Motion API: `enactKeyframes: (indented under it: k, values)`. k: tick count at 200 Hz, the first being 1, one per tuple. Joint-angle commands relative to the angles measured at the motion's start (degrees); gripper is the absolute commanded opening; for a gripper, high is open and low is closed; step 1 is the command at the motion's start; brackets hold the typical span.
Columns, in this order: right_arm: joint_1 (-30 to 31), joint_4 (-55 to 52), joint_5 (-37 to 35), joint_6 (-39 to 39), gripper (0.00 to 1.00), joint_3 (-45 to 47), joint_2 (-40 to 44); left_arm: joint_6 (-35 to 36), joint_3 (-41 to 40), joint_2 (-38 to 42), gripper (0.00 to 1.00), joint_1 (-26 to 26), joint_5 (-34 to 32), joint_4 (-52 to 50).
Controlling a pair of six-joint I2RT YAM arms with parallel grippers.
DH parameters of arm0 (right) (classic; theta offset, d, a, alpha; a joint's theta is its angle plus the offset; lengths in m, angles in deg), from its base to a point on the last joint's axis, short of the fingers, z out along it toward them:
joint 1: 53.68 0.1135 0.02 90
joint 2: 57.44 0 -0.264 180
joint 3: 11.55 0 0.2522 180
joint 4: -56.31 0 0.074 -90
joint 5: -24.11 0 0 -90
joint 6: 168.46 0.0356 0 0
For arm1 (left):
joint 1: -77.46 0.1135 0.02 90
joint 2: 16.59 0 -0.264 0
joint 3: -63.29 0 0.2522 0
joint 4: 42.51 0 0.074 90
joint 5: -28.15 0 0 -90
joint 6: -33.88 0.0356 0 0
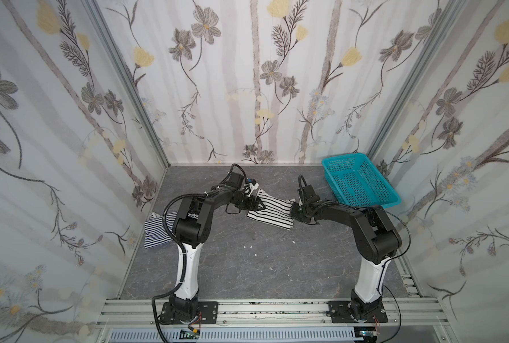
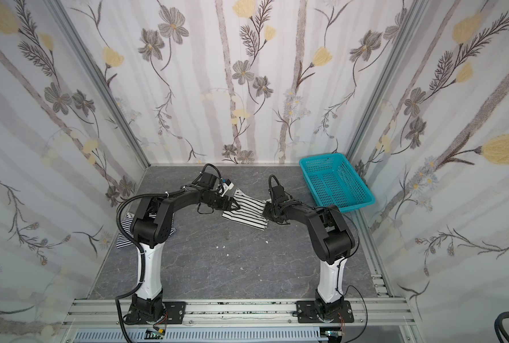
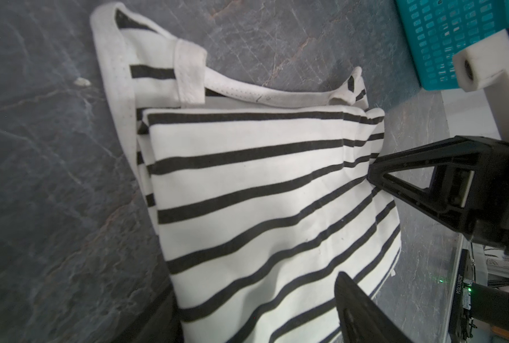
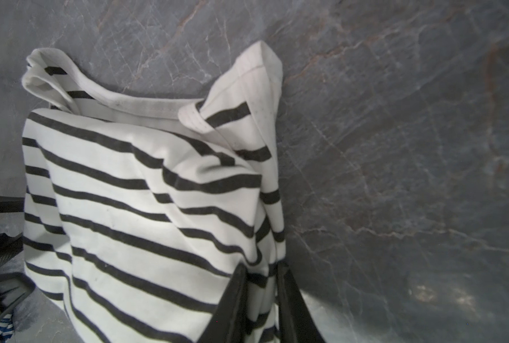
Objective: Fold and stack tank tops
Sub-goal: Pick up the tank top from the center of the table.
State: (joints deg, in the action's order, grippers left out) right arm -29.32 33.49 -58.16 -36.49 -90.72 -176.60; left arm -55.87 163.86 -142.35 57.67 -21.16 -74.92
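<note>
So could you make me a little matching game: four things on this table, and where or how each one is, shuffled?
Things:
1. wide-striped top
2. fine-striped top
3. teal basket
4. right claw

Place or state:
A. empty, back right
B. shut on striped cloth
C. lying far left
D. in the middle, being handled

Pairs: 1-D, 2-C, 3-A, 4-B

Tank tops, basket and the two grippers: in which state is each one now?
wide-striped tank top: partly folded, one edge pinched
fine-striped tank top: crumpled, untouched
teal basket: upright, empty
left gripper: open at the wide-striped tank top's edge
right gripper: shut on the wide-striped tank top
</note>
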Motion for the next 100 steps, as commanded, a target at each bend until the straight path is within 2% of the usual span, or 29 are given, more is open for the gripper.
enactKeyframes:
  k: [1,30,57,100]
  values:
    - [0.10,-0.39,0.36,0.39,0.22,0.26,-0.74,-1.30,-0.39,-1.61,0.73,-0.35,-3.63,-6.31]
    - [0.15,-0.10,0.44,0.39,0.22,0.35,-0.99,-1.30,-0.14,-2.03,0.56,-0.36,-3.56,-6.31]
    - [0.08,0.26,0.64,0.47,0.21,0.46,-0.95,-1.31,0.29,-2.34,0.46,-0.28,-3.59,-6.31]
    - [0.06,0.30,0.59,0.39,0.22,0.72,-0.43,-1.39,1.16,-2.57,0.14,-0.16,-2.81,-6.31]
